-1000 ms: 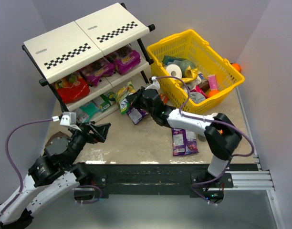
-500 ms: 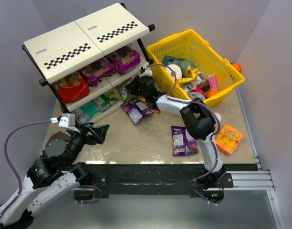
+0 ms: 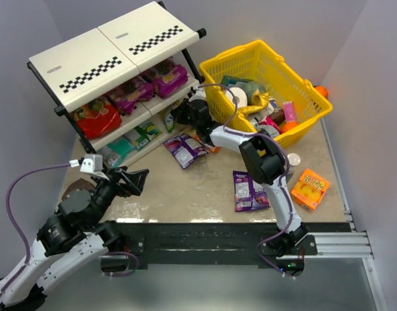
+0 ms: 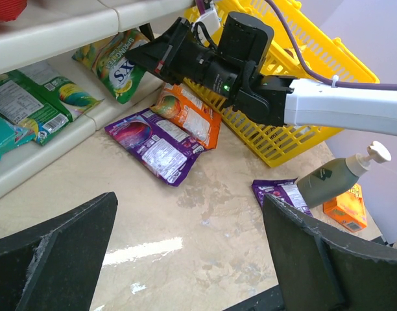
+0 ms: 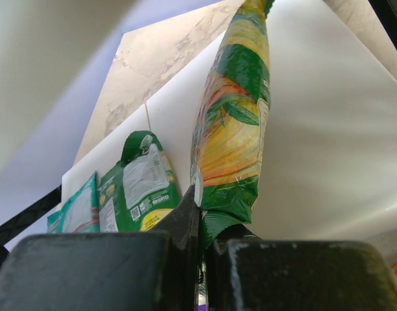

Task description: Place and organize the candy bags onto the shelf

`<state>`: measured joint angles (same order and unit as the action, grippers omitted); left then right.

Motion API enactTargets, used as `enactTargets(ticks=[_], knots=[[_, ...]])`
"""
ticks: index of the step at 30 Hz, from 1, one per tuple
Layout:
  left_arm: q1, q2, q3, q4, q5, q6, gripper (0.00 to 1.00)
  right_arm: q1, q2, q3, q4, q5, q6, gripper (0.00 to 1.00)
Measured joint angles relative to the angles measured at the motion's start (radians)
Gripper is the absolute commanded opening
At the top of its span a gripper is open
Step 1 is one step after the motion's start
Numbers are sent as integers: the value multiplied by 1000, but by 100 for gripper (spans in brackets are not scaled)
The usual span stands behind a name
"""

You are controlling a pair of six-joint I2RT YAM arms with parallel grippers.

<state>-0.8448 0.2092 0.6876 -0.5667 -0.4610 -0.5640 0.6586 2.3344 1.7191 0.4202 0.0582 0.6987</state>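
Note:
The shelf (image 3: 114, 48) stands at the back left. Magenta-purple candy bags (image 3: 130, 94) and a red one (image 3: 98, 116) lie on its middle tier. Green (image 3: 140, 136) and teal (image 3: 117, 150) bags lie on the bottom tier. My right gripper (image 3: 179, 115) (image 5: 202, 227) is shut on the end of a green-yellow bag (image 5: 231, 129) (image 4: 114, 58) and holds it against the bottom tier's right end. On the table lie a purple bag (image 3: 185, 149) (image 4: 156, 142), an orange bag (image 4: 189, 113) and another purple bag (image 3: 250, 191). My left gripper (image 3: 137, 178) (image 4: 189, 259) is open and empty above the table.
A yellow mesh basket (image 3: 270, 84) full of goods stands at the back right, close behind my right arm. A small orange box (image 3: 309, 188) and a grey pump bottle (image 4: 335, 175) sit at the right front. Walls close in on both sides.
My right arm has moved a short way at the shelf's front, carrying the green-yellow bag to the bottom tier. The shelf has shifted slightly back and left. My left arm has barely moved.

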Motion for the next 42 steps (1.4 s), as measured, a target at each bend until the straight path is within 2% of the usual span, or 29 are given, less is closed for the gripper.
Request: enactTargets(ticks=[6,9,10,12,13,15,16,19,22,24,27,31,35,39,42], knots=[[0,0,0,0,0,0,100,-1,0,-56,25,-2,48,3],[0,0,0,0,0,0,100,-2,0,-91,26,-9,90,13],[0,1,0,0,0,0,100,-2,0,-98,25,-8,101,22],[0,1,0,0,0,0,100,-2,0,-101,20,-4,116,29],[0,1,0,0,0,0,100,-2,0,-101,16,3,121,38],[0,1,0,0,0,0,99,-2,0,-100,6,11,129,46],[0,1,0,0,0,0,100,-2,0,-100,-3,18,131,54],[0,1,0,0,0,0,100,0,-2,-101,-17,37,141,65],[0,1,0,0,0,0,100,2,-17,-124,-24,52,158,67],[0,1,-1,0,0,0,100,3,-45,-158,-33,57,171,66],[0,1,-1,0,0,0,100,8,-95,-201,-60,61,188,58],[0,1,-2,0,0,0,100,14,-130,-206,-63,82,226,41],[0,1,-7,-1,0,0,100,14,-130,-193,-83,89,247,34],[0,1,-7,-1,0,0,99,14,-106,-150,-119,97,255,17],[0,1,-7,-1,0,0,99,14,-74,-108,-133,110,254,10]])
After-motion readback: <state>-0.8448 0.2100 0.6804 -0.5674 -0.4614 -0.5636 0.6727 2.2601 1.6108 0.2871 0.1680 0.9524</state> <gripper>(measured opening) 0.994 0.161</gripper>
